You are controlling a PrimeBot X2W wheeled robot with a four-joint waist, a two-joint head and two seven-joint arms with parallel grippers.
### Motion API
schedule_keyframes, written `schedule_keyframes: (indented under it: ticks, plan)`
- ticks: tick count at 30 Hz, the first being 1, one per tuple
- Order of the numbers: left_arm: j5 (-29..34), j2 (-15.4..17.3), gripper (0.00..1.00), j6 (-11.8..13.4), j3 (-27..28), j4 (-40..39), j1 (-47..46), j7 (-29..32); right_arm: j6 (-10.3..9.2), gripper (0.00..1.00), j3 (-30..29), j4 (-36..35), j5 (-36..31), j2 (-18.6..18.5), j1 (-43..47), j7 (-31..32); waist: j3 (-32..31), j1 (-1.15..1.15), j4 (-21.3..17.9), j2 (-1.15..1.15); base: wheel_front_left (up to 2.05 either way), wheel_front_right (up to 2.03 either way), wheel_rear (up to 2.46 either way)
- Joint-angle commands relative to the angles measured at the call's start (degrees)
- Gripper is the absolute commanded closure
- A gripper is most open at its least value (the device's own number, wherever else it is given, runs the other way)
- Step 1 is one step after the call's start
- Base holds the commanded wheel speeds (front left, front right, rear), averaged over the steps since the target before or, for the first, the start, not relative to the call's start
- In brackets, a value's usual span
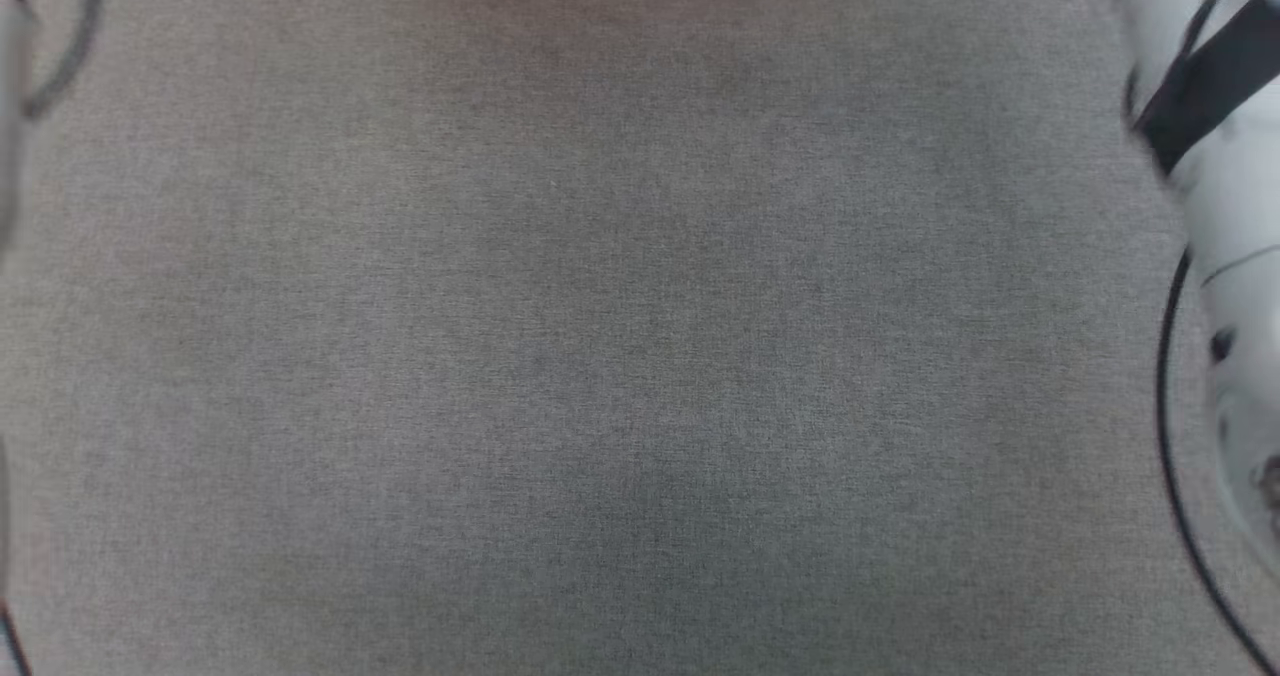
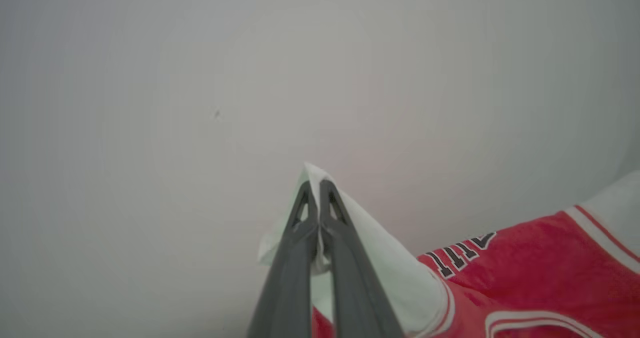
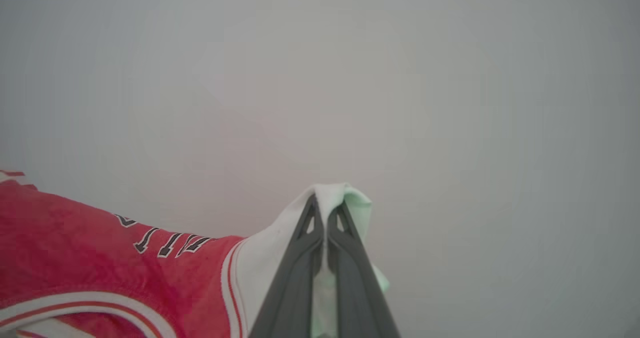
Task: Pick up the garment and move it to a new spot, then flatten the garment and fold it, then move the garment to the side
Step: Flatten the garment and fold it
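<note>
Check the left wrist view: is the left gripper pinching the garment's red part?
No, the left gripper is shut on a white corner of the garment; the red part lies to that view's right.

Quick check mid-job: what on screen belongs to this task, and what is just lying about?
Job: red jersey; left gripper, shut on its white fabric; right gripper, likewise.
Lying about: grey woven surface; black cable.

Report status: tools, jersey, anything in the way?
Left tool shut on jersey, white fabric. Right tool same. Jersey slung between them. No obstruction seen.
</note>
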Motion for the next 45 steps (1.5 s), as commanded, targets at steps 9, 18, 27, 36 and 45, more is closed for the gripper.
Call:
schedule_keyframes:
  ticks: [9,18,27,36,45]
  plan:
    - [-9.59,1.01,1.00,-0.14,-6.25,3.78,10.68,15.81,-0.02,1.00,8.06,2.98,14.26,1.21,10.24,13.68,-2.50,0.00,0.45,0.00,0.00,0.00,0.00]
    - [-17.81,6.30,1.00,-0.15,-8.77,-1.95,23.12,31.33,-0.02,1.00,18.00,-10.34,29.28,-3.09,24.47,31.27,-6.27,0.00,0.10,0.00,0.00,0.00,0.00]
    - [-22.02,14.36,1.00,6.24,-8.25,-17.62,38.43,36.43,-0.01,1.00,19.01,-29.41,38.95,-13.44,40.55,45.56,-9.58,0.00,0.05,0.00,0.00,0.00,0.00]
    - [-28.22,26.94,1.00,21.87,-5.75,-48.08,59.96,38.21,-0.02,1.00,11.64,-50.53,41.40,-19.83,60.31,62.20,-11.92,0.00,0.13,0.00,0.00,0.00,0.00]
    - [-33.24,34.45,1.00,32.85,-3.84,-64.55,75.54,35.15,-0.02,1.00,2.99,-68.37,40.41,-19.79,78.22,77.68,-12.02,0.00,0.63,0.00,0.00,0.00,0.00]
